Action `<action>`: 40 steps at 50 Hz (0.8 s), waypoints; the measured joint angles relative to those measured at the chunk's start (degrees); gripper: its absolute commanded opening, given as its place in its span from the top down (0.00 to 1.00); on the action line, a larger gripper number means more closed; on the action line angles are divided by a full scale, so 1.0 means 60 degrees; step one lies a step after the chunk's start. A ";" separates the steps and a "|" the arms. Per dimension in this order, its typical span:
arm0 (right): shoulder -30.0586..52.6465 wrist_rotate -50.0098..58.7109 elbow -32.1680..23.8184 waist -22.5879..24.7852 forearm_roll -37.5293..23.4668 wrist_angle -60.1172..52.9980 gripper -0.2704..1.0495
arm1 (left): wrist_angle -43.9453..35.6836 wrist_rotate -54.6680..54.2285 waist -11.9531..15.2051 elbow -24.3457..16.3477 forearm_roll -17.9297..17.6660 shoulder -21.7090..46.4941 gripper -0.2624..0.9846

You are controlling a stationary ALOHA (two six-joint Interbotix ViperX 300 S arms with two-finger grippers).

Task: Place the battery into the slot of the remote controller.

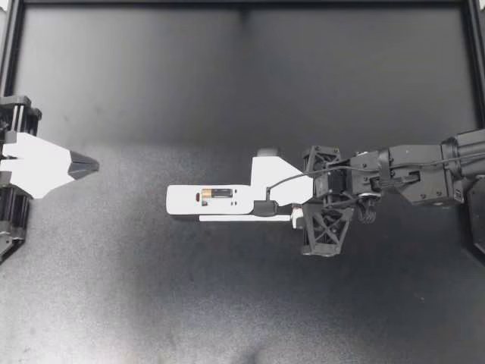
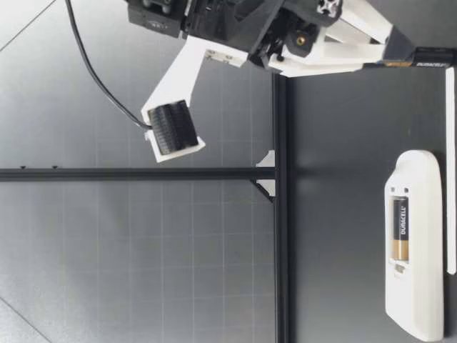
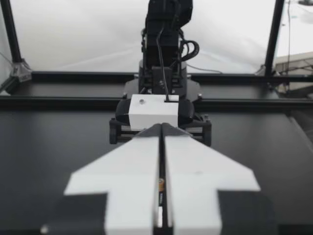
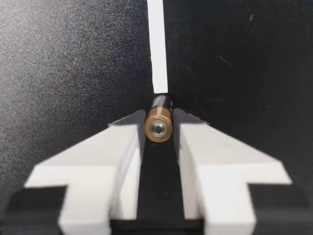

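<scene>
A white remote controller [image 1: 208, 201] lies mid-table with its slot facing up and one battery [image 1: 220, 195] seated in it. Its thin white cover strip [image 1: 242, 218] lies along the remote's side. My right gripper [image 1: 269, 211] reaches in beside the remote's end and is closing on a second battery [image 4: 159, 129], which lies lengthwise between the fingers [image 4: 122, 147]. The cover strip [image 4: 157, 44] is straight ahead of it. In the low view the remote [image 2: 414, 243] shows its seated battery [image 2: 401, 229], and the second battery [image 2: 428, 61] sticks out of my right gripper [image 2: 403, 50]. My left gripper [image 1: 92, 164] stays shut and empty at the table's left edge.
A black frame [image 1: 242, 4] rims the dark table. In the left wrist view my left gripper [image 3: 161, 127] faces the right arm [image 3: 161, 93] across the table.
</scene>
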 measured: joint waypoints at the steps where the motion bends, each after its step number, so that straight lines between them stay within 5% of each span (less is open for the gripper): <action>1: 0.0000 0.0015 -0.0015 0.0000 -0.0015 0.0000 0.73 | 0.0000 0.0000 0.0000 0.0000 0.0000 0.0000 0.92; 20: -0.0542 0.0015 0.0264 -0.0015 -0.0015 -0.0688 0.84 | 0.0571 -0.0044 0.0015 -0.0088 0.0000 0.0762 0.92; 40: -0.1333 0.0029 0.2432 -0.0146 0.0000 -0.7559 0.84 | 0.3428 -0.0044 0.0396 -0.1743 0.0000 0.4365 0.92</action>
